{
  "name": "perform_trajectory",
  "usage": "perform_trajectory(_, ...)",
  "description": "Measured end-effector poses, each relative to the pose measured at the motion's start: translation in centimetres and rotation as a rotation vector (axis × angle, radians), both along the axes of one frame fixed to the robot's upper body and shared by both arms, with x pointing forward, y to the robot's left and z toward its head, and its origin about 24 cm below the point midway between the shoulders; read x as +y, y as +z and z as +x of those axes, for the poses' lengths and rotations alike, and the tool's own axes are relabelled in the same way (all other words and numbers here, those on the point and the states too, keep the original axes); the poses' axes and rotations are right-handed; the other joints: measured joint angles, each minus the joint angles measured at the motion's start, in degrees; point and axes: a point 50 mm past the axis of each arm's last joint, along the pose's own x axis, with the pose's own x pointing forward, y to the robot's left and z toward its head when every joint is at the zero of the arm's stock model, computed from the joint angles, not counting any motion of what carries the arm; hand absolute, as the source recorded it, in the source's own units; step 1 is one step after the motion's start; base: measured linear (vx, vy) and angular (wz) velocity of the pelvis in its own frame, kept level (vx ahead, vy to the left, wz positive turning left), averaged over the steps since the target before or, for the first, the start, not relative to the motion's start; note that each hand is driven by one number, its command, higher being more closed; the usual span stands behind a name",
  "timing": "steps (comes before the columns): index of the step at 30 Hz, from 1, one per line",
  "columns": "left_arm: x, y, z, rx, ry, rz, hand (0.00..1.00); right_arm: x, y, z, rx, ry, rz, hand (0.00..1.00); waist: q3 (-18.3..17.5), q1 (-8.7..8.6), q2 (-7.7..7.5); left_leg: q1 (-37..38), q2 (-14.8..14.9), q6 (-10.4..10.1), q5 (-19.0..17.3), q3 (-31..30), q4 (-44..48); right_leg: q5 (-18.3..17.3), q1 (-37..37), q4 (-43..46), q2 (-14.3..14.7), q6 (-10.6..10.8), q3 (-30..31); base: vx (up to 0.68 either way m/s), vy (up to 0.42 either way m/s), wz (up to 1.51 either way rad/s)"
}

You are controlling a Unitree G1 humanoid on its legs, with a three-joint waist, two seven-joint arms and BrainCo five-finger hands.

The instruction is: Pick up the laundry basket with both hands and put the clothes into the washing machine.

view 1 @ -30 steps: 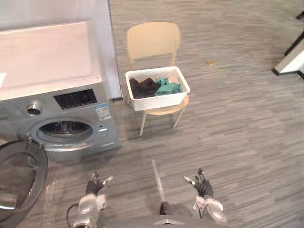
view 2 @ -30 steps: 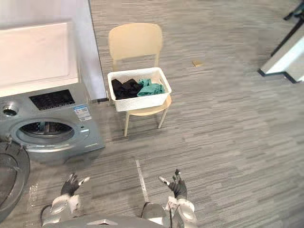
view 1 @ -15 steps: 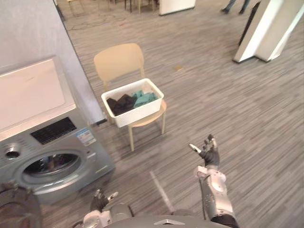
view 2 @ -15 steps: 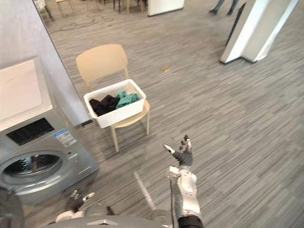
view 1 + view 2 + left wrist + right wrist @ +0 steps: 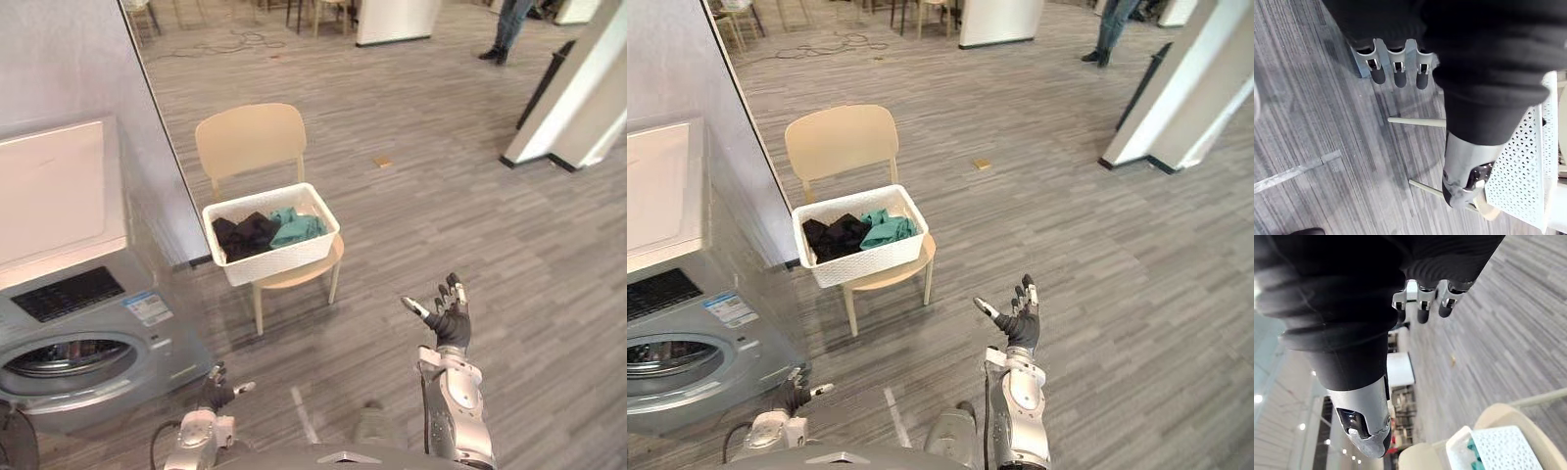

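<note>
White plastic laundry basket [image 5: 284,262] sits on the pale wooden chair [image 5: 245,137] at 11 o'clock; right robot hand [image 5: 451,321], 5 o'clock, spread wide; left robot hand [image 5: 217,384], 7 o'clock, fingers relaxed.

Bare floor [image 5: 328,343] before basket [image 5: 284,262]; washing machine [image 5: 88,333] left.

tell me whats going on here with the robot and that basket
A humanoid robot faces a white laundry basket of dark and teal clothes that sits on a pale chair beside the washing machine. Both hands are open and empty: the right hand raised in front, the left hand low. Nothing has been picked up yet.
</note>
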Motion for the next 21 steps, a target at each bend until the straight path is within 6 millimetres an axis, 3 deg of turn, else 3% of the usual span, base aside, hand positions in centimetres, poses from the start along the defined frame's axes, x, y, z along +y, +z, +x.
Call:
perform_trajectory(1, -1.0, -0.1, -0.2, 0.003, 0.001, -0.027, 0.0, -0.5, 0.3, 0.1, -0.005, -0.004, -0.02, 0.0, -0.71, 0.49, 2.09, 0.85, 1.2, -0.67, 2.19, 0.23, -1.28, -1.05, -0.08, 0.58, 1.44, -0.71, -0.18, 0.24, -0.288, -0.06)
perform_trajectory(3, -1.1, -0.2, -0.6, 0.01, 0.017, -0.032, 0.0, -0.3, 0.4, 0.4, -0.012, 0.003, -0.018, 0.0, -0.1, 0.43, 2.47, 1.46, 3.05, -1.31, 5.79, -0.42, 1.24, -3.62, 1.23, 2.92, 2.64, -2.14, -0.96, 0.19, -0.235, 0.04)
perform_trajectory(4, -0.8, -0.2, -0.7, 0.012, 0.032, -0.03, 0.0, -0.1, 0.3, 0.4, -0.011, 0.003, -0.006, 0.0, 0.3, 0.49, 2.26, 1.2, 3.91, -0.05, 7.14, -0.7, 3.75, -4.48, 2.41, 3.25, 3.05, -2.69, -1.51, 0.16, -0.278, 0.23)
perform_trajectory(5, -0.4, -0.2, -0.9, 0.013, 0.062, -0.031, 0.0, 0.2, 0.1, 0.3, -0.008, -0.001, 0.007, 0.0, 1.62, 0.33, 1.71, -0.88, 6.3, 4.74, 10.49, -1.77, 10.94, -6.18, 6.11, 2.76, 4.19, -4.28, -3.22, 0.11, -0.29, 0.33)
perform_trajectory(6, 0.1, 0.0, -0.7, -0.002, 0.081, -0.026, 0.0, 0.5, -0.1, 0.1, 0.002, 0.007, 0.01, 0.0, 2.46, 0.54, 1.53, -3.38, 9.63, 12.51, 16.05, -1.93, 17.96, -7.37, 10.07, 1.19, 5.85, -5.6, -4.93, 0.1, -0.328, 0.34)
perform_trajectory(7, 0.7, 0.0, -1.0, -0.001, 0.093, -0.016, 0.0, 0.6, -0.3, -0.1, 0.013, 0.01, 0.01, 0.0, 2.48, 0.81, 1.54, -4.6, 11.19, 15.96, 20.89, -1.9, 20.52, -7.71, 12.48, -0.46, 6.76, -6.1, -5.55, 0.12, -0.276, 0.24)
perform_trajectory(8, 1.0, 0.0, -1.4, 0.002, 0.102, -0.01, 0.0, 0.6, -0.3, -0.2, 0.012, 0.01, 0.01, 0.0, 2.21, 1.01, 0.87, -5.05, 12.0, 17.39, 25.27, -1.82, 21.74, -7.5, 14.49, -2.52, 7.15, -6.57, -5.89, 0.12, -0.179, 0.15)
perform_trajectory(9, 1.2, 0.0, -1.5, 0.003, 0.107, -0.009, 0.0, 0.6, 0.2, -0.1, -0.009, 0.003, 0.006, 0.0, 2.12, 0.97, 0.64, -6.54, 12.52, 17.51, 25.76, -1.34, 24.0, -7.2, 15.78, -4.32, 7.2, -7.42, -6.74, 0.15, -0.098, 0.21)
perform_trajectory(11, 1.1, 0.0, -1.4, 0.0, 0.104, -0.018, 0.0, -0.4, 1.4, 0.0, -0.051, -0.035, -0.034, 0.0, 2.5, 0.87, 1.39, -10.07, 11.26, 17.55, 22.55, 3.44, 28.72, -6.68, 16.09, -5.78, 7.1, -8.29, -7.14, 0.15, -0.031, 0.23)
perform_trajectory(13, 1.6, 0.0, -1.9, 0.007, 0.146, -0.02, 0.0, -0.7, 1.5, 0.0, -0.051, -0.064, -0.042, 0.0, 2.63, 0.35, 1.32, -10.67, 10.56, 14.77, 25.84, 4.17, 28.04, -6.19, 17.08, -7.38, 7.1, -9.06, -7.68, 0.19, -0.061, 0.27)
perform_trajectory(14, 2.1, 0.1, -1.9, -0.004, 0.172, -0.013, 0.0, -0.6, 1.4, -0.1, -0.041, -0.071, -0.037, 0.0, 3.52, 0.23, 0.01, -12.43, 10.36, 12.69, 28.14, 3.32, 29.15, -5.67, 18.59, -9.42, 6.34, -9.77, -7.95, 0.16, -0.011, 0.41)
perform_trajectory(15, 2.6, 0.2, -1.8, -0.008, 0.192, -0.007, 0.0, -0.7, 1.4, 0.0, -0.041, -0.08, -0.035, 0.0, 3.54, 0.56, -0.32, -14.49, 7.86, 7.94, 18.08, 3.09, 28.3, -5.49, 19.45, -11.21, 5.02, -9.16, -8.39, 0.16, 0.032, 0.45)
perform_trajectory(16, 2.4, 0.3, -1.3, -0.016, 0.189, -0.011, 0.0, -1.0, 1.9, 0.5, -0.057, -0.095, -0.045, 0.0, 3.6, 0.51, -0.35, -15.09, 3.41, 7.25, 12.4, 3.29, 20.68, -5.59, 19.52, -11.94, 3.72, -8.91, -8.71, 0.17, 0.082, 0.32)
perform_trajectory(17, 2.3, 0.2, -1.5, -0.01, 0.191, -0.015, 0.0, -1.2, 2.3, 0.9, -0.066, -0.101, -0.052, 0.0, 3.62, 0.53, -0.1, -14.63, 1.07, 6.74, 11.36, 3.57, 15.08, -5.65, 19.48, -12.08, 3.26, -8.44, -8.86, 0.13, 0.122, 0.1)
perform_trajectory(18, 1.8, 0.0, -2.0, 0.008, 0.192, -0.025, 0.0, -1.6, 2.7, 1.2, -0.076, -0.114, -0.067, 0.0, 3.34, 0.81, 1.22, -12.2, -1.79, 6.56, 12.27, 4.72, 3.52, -6.23, 19.76, -12.31, 3.38, -7.07, -9.0, 0.19, 0.202, -0.11)
perform_trajectory(19, 1.9, -0.1, -2.2, 0.014, 0.205, -0.035, 0.0, -2.1, 2.6, 1.1, -0.06, -0.133, -0.089, 0.0, 3.38, 1.47, 1.64, -11.4, -3.41, 7.52, 12.01, 4.03, 0.45, -7.46, 20.7, -11.47, 3.39, -5.2, -8.38, 0.18, 0.198, -0.12)
perform_trajectory(20, 1.9, 0.0, -2.0, 0.01, 0.196, -0.029, 0.0, -2.2, 2.2, 0.8, -0.033, -0.147, -0.092, 0.0, 2.91, 1.7, 0.71, -11.02, -4.31, 7.51, 10.95, 4.59, 0.59, -8.43, 20.96, -10.94, 2.63, -4.98, -8.5, 0.23, 0.172, 0.07)
perform_trajectory(21, 2.3, 0.0, -2.1, 0.015, 0.175, -0.013, 0.0, -1.9, 2.1, 0.6, -0.028, -0.159, -0.086, 0.0, 1.72, 1.23, -1.26, -10.91, -7.13, 8.47, 8.93, 4.76, 1.18, -9.95, 20.81, -9.04, -0.17, -3.18, -8.82, 0.25, 0.153, 0.18)
